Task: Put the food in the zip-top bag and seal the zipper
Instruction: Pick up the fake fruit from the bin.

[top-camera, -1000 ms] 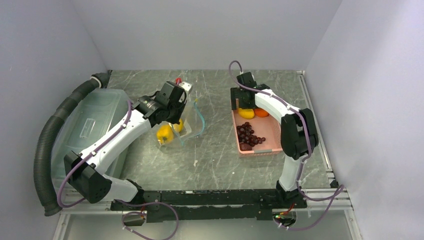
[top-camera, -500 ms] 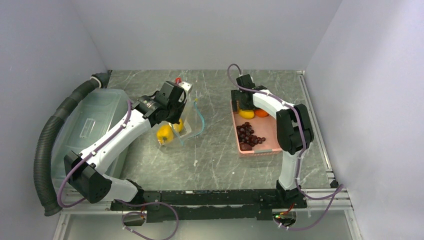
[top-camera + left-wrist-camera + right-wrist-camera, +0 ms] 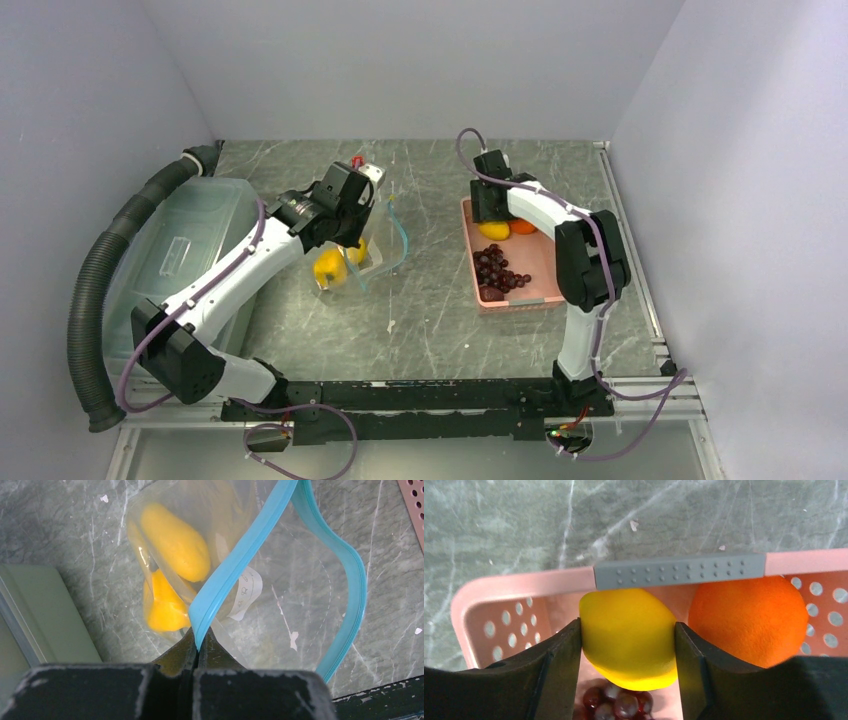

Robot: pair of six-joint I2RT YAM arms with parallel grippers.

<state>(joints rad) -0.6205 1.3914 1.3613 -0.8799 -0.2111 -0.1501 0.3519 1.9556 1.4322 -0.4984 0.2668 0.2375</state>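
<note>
Just a white label [image 3: 245, 591] on the zip-top bag [image 3: 305, 565], print illegible.

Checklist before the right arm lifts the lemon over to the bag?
1. Right hand closed on lemon, contact on both sides: ok.
2. Grip firm enough to lift: cannot tell.
3. Orange outside the grip: ok.
4. Left hand shut on zipper: ok.
5. Bag mouth open: ok.

Three yellow pieces [image 3: 626, 640] — one orange ball [image 3: 749, 620], one grape bunch [image 3: 497, 270]
</note>
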